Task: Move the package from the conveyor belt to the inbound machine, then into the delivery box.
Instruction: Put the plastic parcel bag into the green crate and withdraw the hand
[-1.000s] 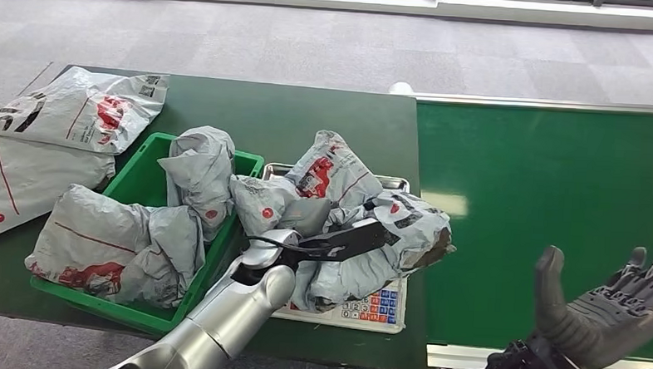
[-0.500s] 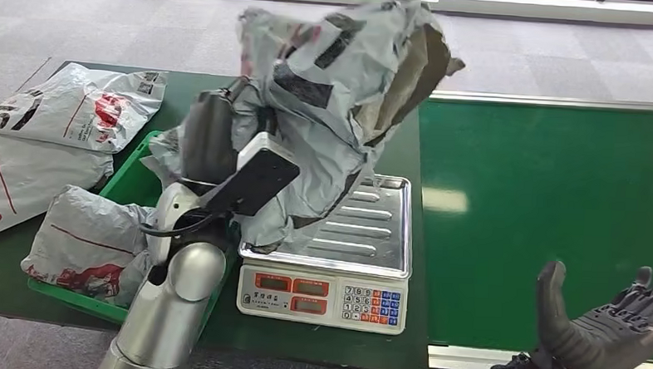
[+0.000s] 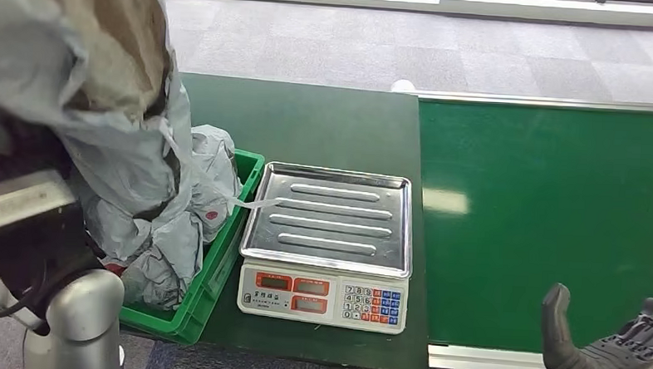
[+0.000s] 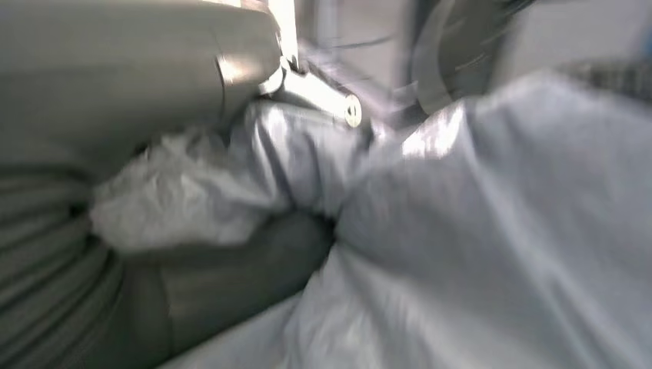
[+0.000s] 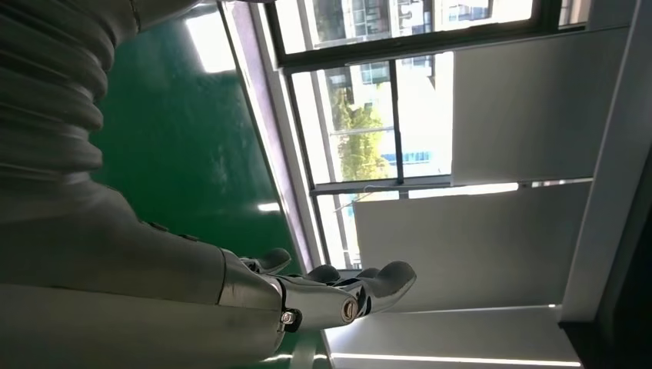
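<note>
Up high on the left, close to the head cam, hangs the grey package (image 3: pixel 103 83), gripped by the left hand (image 4: pixel 231 269). Wrist view is blurry, but thumb and fingers look pressed into the crumpled plastic, so I'd say it's held firm. It sits above the green delivery box (image 3: pixel 220 263), which already has other grey bags (image 3: pixel 194 195) stuffed in it.

Step-wise, imo this is the last leg: the scale w/ steel tray (image 3: pixel 330 218) (the inbound machine) is bare, so weighing looks done and the drop into the box is what's left. Next move needs the arm lowered over the box and the fingers let go, w/o snagging the rim or the pile.

Right hand (image 3: pixel 607 355) hovers at the near edge of the green conveyor belt (image 3: pixel 546 211), fingers spread wide, holding nothing.

Box and scale stand on a dark green table (image 3: pixel 326 126); grey carpet (image 3: pixel 396 46) beyond, big windows (image 5: pixel 384 92) in the right wrist view.
</note>
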Tool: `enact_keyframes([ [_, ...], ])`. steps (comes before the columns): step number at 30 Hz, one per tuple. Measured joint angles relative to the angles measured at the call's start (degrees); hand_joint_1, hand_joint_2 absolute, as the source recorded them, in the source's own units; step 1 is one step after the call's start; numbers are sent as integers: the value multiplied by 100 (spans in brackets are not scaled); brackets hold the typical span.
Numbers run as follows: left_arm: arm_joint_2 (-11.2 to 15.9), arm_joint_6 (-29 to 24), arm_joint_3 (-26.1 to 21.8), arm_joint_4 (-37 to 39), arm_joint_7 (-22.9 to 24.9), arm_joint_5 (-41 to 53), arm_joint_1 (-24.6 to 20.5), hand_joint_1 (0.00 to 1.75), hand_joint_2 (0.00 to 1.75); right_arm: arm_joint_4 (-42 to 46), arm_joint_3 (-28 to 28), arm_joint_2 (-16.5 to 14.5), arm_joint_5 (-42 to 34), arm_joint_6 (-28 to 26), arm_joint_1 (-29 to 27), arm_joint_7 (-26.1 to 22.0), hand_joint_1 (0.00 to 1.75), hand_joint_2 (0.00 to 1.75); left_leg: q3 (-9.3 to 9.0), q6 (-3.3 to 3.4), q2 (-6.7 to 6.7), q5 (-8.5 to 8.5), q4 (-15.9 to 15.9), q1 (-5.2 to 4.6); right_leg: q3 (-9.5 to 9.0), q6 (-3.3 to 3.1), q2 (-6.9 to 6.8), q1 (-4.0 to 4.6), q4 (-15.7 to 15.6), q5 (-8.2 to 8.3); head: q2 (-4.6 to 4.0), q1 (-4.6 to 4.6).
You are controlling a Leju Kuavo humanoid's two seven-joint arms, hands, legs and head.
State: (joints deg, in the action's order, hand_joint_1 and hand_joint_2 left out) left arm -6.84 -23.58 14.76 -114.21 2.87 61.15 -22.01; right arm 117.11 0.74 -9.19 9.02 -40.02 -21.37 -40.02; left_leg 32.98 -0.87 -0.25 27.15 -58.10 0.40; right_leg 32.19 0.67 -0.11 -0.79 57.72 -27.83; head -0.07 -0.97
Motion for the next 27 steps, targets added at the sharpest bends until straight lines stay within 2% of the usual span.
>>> enact_keyframes([
  [2,224,993,-487,237,474,-142,158,175,175,10,1,15,-58,0,-95,11,0,175,-4,-3,6,-1,3,0,-1,-3,4,0,0,0,0,-1],
  [4,420,1806,-944,681,491,-562,365,175,175,10,7,53,-79,3,-141,50,0,175,-8,-6,17,-4,5,0,1,-9,16,0,0,4,0,-1],
  [5,501,2043,-1140,923,380,-789,485,175,175,9,11,76,-79,4,-147,69,0,175,-8,-8,24,-6,6,1,4,-12,24,1,1,8,0,-1],
  [7,638,2248,-1441,1346,250,-995,707,175,175,1,20,117,-77,13,-147,97,0,175,-7,-9,36,-6,5,3,9,-14,37,1,2,12,0,-1],
  [10,806,2560,-1652,1806,414,-858,981,175,175,-23,49,166,-67,53,-134,141,0,175,-5,-7,39,-4,5,5,10,-14,38,-2,2,13,0,-1],
  [13,939,2796,-1688,2271,436,-733,1171,175,175,-57,66,218,-72,70,-125,169,0,175,1,-5,33,-2,3,3,13,-11,32,-4,1,10,0,0],
  [19,1059,3127,-1598,3390,182,-705,1233,175,175,-121,63,358,-242,9,-157,165,0,175,-12,-2,29,5,3,-1,1,-5,32,-7,1,5,0,1],
  [20,1073,3145,-1566,3502,173,-709,1228,146,175,-129,63,374,-257,8,-163,157,0,175,-16,-2,28,6,4,-1,-4,-5,31,-7,1,4,0,1],
  [23,1129,3196,-1465,3750,176,-728,1216,15,175,-138,63,399,-267,7,-191,148,0,175,-31,-1,28,8,5,-1,-20,-6,30,-7,1,1,0,1],
  [24,1146,3197,-1436,3818,170,-756,1212,0,175,-139,63,405,-262,7,-201,155,0,175,-36,0,28,8,6,-1,-26,-6,29,-7,1,-1,0,1],
  [27,1162,2945,-1405,3944,78,-948,1222,0,175,-140,63,412,-238,7,-233,179,0,175,-47,0,27,9,7,-1,-37,-5,27,-5,1,-4,0,1],
])
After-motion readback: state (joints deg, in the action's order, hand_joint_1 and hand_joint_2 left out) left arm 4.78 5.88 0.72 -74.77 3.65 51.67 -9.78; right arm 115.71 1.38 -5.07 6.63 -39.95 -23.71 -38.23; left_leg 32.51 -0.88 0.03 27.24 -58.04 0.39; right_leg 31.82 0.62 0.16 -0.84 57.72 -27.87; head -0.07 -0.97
